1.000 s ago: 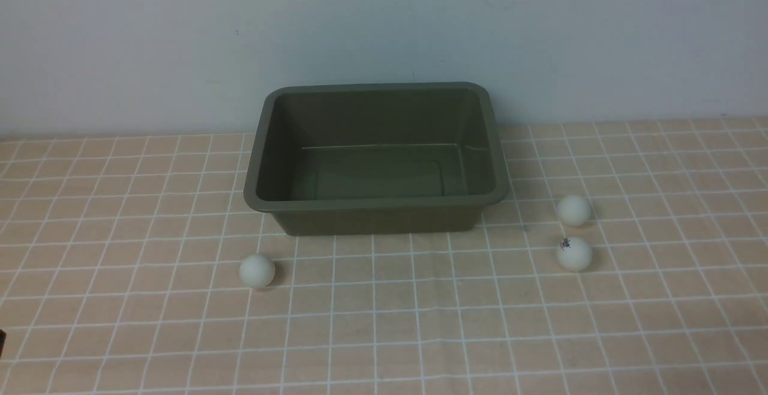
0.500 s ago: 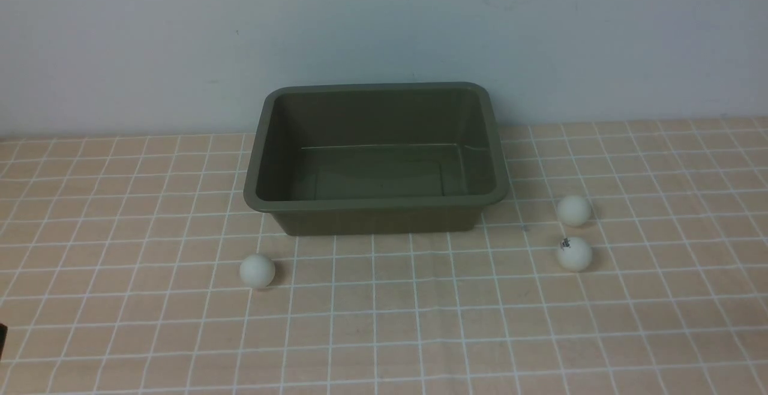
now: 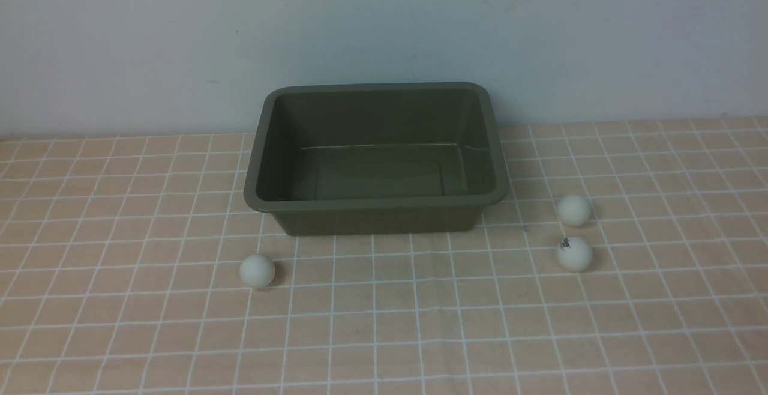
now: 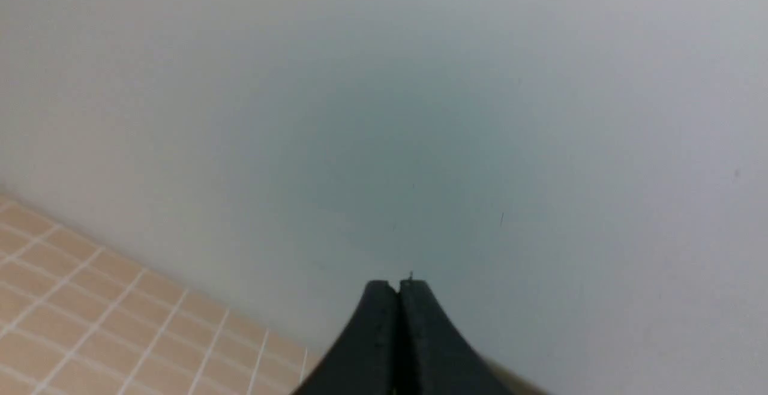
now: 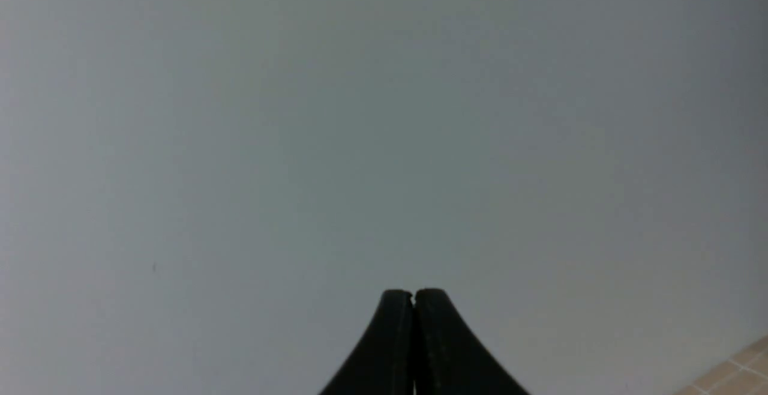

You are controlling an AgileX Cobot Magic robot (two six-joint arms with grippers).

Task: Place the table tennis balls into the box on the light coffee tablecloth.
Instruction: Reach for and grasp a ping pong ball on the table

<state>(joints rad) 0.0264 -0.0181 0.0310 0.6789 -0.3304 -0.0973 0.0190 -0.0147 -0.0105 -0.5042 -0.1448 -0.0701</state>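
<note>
- The box [image 3: 375, 205], an olive-green tub with a flared rim, sits upright on the light coffee tablecloth [image 3: 420, 323], at the centre and back, close to the pale wall [image 3: 384, 23].
- All three table tennis balls lie on the cloth, outside the box.
- The left ball [image 3: 257, 271] lies in front of the box's front-left corner, near it but apart.
- The far right ball [image 3: 574, 210] lies to the right of the box's front-right corner, clear of the rim.
- The near right ball [image 3: 574, 253] lies just in front of the far right one, not touching it, with a small dark print on its top.
- The left gripper [image 4: 399, 287] has its black jaws pressed together with nothing between them. It points at the wall, with a strip of the checked cloth at the frame's corner.
- The right gripper [image 5: 413, 296] likewise has its jaws closed tip to tip and holds nothing. It faces the wall, with a sliver of cloth at the frame's edge.
</note>
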